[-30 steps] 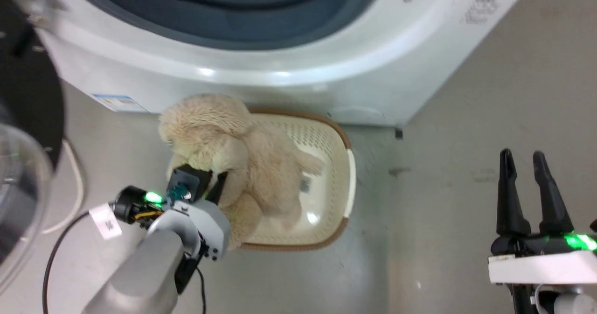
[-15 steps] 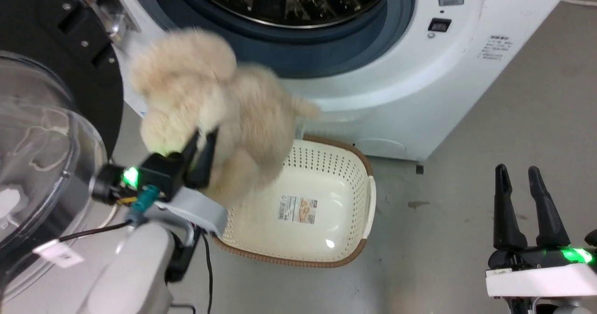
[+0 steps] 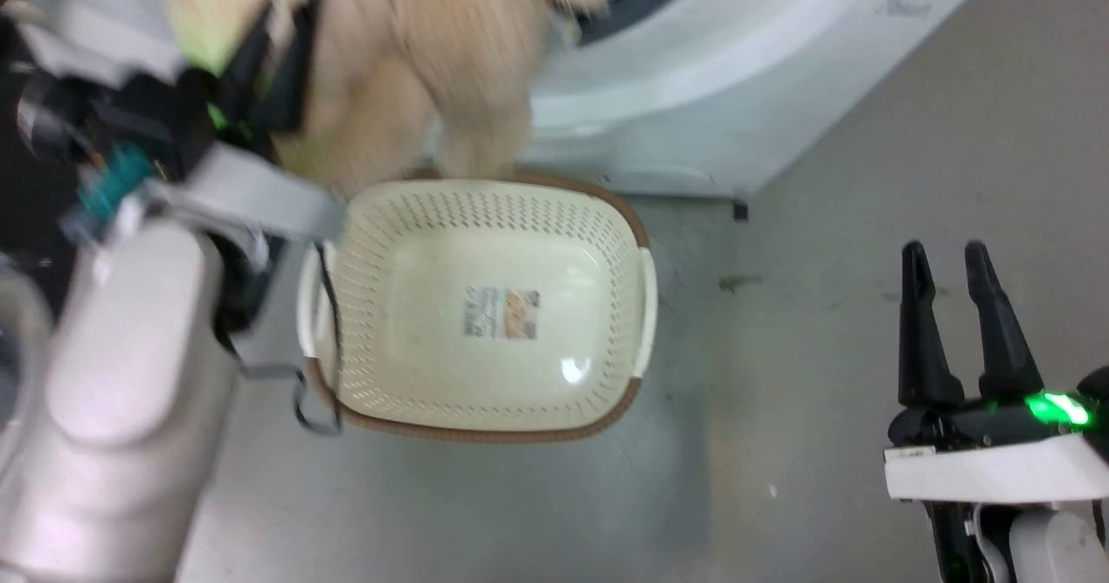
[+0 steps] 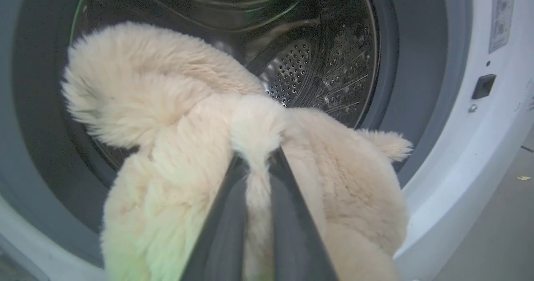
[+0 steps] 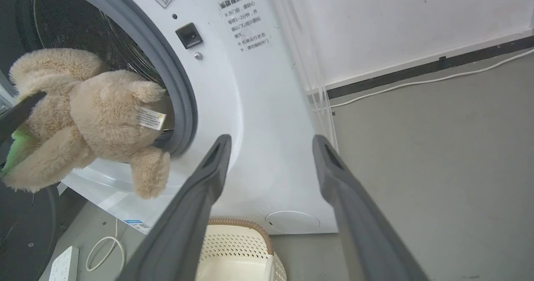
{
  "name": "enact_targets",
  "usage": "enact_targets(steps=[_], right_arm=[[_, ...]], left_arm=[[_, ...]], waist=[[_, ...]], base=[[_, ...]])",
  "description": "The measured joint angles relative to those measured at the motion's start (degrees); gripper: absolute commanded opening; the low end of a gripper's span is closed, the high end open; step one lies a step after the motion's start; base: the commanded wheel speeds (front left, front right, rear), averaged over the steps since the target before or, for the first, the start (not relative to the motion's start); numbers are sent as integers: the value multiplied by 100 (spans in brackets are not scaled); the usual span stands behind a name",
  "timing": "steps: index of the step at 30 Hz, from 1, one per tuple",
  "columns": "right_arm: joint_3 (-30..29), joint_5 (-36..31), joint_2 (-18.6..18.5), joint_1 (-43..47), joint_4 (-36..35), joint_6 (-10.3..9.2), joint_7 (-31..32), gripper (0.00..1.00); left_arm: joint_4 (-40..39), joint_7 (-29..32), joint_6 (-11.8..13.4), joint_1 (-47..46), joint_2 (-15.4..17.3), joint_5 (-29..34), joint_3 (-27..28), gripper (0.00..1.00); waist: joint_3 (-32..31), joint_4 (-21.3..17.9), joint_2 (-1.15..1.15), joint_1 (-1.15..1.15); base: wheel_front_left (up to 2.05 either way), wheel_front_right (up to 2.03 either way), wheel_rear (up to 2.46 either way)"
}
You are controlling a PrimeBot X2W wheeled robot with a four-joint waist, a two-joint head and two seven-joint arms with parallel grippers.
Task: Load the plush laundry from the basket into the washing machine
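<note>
Plush toy is clamped by a fur fold in left gripper, held at washer mouth for insertion; right gripper is parked open.

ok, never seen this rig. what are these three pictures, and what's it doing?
A wheeled robot with two arms, each ending in a two-fingered gripper. One picture looks down from its head; the other two look along each gripper's fingers from the wrists. On the floor stands a cream laundry basket, holding just a sticker, before a white front-loading washing machine. The left gripper is shut on a fold of a beige plush toy, held at the mouth of the open steel drum. The right gripper is open, holding nothing.
</note>
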Motion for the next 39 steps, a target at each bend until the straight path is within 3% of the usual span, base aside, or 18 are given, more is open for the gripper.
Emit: enact_targets(steps=[7, 15, 19, 24, 34, 39], right_arm=[[109, 233, 0, -422, -31, 0, 0, 100], [256, 504, 2, -662, -13, 0, 0, 100], [333, 594, 2, -688, 11, 0, 0, 100], [414, 648, 2, -775, 18, 0, 0, 100], [636, 814, 3, -911, 24, 0, 0, 100], [731, 898, 2, -911, 16, 0, 0, 100]], left_arm=[[723, 503, -147, -1596, 378, -133, -138, 0], [1467, 1011, -186, -3269, 1043, -238, -238, 0], [1913, 1148, -186, -3977, 1154, -369, -319, 0], [2546, 1122, -186, -4528, 1136, -454, -369, 0], [3404, 745, -176, -5317, 776, -487, -559, 0], [3719, 450, 22, -5747, 782, -523, -443, 0]], waist=[[706, -376, 0, 0], [1456, -862, 0, 1], [1721, -1050, 0, 1], [1916, -1199, 0, 0], [2186, -1369, 0, 0], [2290, -1464, 0, 0]], base=[[0, 0, 0], [0, 0, 0], [0, 0, 0], [0, 0, 0], [0, 0, 0], [0, 0, 0]])
